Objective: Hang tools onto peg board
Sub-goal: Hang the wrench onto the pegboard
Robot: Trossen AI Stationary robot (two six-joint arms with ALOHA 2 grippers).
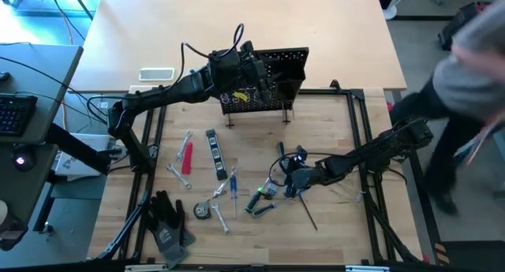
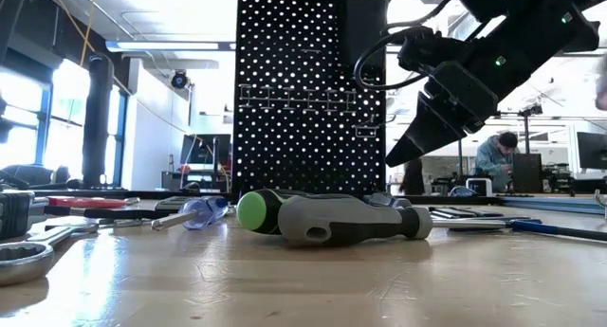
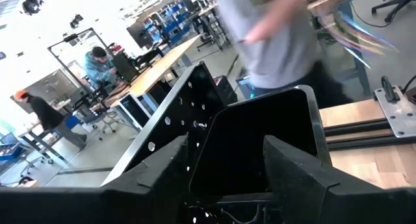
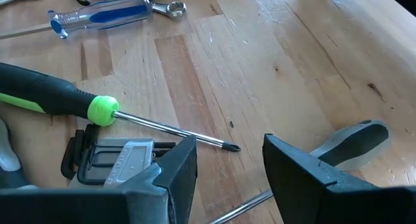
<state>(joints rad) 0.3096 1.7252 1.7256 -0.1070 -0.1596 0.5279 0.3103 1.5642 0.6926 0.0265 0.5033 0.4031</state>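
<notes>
One peg board (image 1: 272,71) stood on the table (image 1: 331,43), and two arms reached over it, one gripper (image 1: 254,73) at the board and one gripper (image 1: 290,180) among the tools. One pair of black gloves (image 1: 167,222) lay near the table's front edge. At least three screwdrivers could be counted, one blue (image 4: 104,16), one green and one grey. One red flat tool (image 1: 187,157) and one white device (image 1: 156,73) also lay there. The wrenches were too small to count surely.
</notes>
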